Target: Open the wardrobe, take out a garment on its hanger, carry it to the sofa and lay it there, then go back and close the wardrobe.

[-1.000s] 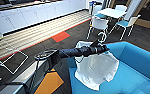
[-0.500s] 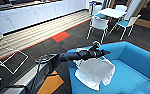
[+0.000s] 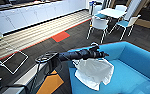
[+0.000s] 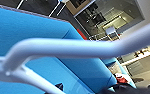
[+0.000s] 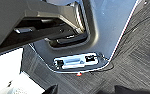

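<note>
The garment (image 3: 94, 72), a white T-shirt, is still propped up on its hanger, its lower part on the seat of the blue sofa (image 3: 131, 75), near its left end. My left arm reaches in from the left, and my left gripper (image 3: 102, 53) hovers just above the shirt's upper edge. In the left wrist view the white hanger (image 4: 66, 48) runs as a thick bar very close to the camera, with the sofa's blue back (image 4: 28, 27) behind it. The right wrist view looks down at my own base over the carpet, and my right gripper (image 5: 88, 91) shows two dark tips standing apart with nothing between them.
A white table (image 3: 112, 12) with white-and-teal chairs (image 3: 98, 25) stands beyond the sofa. White cabinets (image 3: 28, 15) line the far wall behind a striped floor strip. A wire-frame chair (image 3: 3, 50) is at the left. An orange panel (image 3: 51, 83) sits beside the sofa's left end.
The garment hung in the air under my left gripper a second ago; it is now lower, but its top is still up at the gripper. The left arm has stayed over the sofa.
</note>
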Available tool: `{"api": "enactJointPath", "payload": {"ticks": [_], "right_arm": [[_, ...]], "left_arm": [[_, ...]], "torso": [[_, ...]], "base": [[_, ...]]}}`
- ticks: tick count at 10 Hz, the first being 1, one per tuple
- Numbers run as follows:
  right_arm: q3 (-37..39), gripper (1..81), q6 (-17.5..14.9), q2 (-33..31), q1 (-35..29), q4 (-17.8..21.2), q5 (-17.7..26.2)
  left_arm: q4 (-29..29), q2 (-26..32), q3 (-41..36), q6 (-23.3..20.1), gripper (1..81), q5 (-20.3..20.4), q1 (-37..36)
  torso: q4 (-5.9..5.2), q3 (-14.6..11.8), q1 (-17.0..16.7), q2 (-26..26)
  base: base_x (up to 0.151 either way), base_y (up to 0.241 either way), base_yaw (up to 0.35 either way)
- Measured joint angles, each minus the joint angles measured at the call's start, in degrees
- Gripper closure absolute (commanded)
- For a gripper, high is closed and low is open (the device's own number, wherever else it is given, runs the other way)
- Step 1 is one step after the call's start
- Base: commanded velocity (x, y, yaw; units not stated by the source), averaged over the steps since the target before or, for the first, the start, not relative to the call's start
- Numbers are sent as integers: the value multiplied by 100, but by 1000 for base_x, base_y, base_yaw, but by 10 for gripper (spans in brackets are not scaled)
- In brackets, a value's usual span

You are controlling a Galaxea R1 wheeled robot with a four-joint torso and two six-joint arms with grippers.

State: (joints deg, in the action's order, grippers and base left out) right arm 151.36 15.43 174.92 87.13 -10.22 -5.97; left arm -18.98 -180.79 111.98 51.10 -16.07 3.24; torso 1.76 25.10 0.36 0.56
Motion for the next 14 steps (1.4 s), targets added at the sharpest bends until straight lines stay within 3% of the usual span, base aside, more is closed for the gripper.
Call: {"api": "enactJointPath", "payload": {"ticks": [2,5,6,12,14], "right_arm": [[0,10,0,0,0,-1,2],[0,10,0,0,0,0,0],[0,10,0,2,0,-1,0],[0,10,0,0,0,-4,0],[0,10,2,2,2,-6,0]], "left_arm": [[-561,-4,11,2,10,-564,-2],[-1877,0,63,0,10,-1808,-2],[-2030,0,52,0,10,-1926,0],[-2506,-17,-1226,88,10,-1753,240],[-2517,110,-1345,280,10,-1056,708]], "torso": [[0,0,0,0],[0,0,0,0],[0,0,0,0],[0,0,0,0],[0,0,0,0]], "base": [[0,0,0],[0,0,0],[0,0,0],[0,0,0],[0,0,0]]}}
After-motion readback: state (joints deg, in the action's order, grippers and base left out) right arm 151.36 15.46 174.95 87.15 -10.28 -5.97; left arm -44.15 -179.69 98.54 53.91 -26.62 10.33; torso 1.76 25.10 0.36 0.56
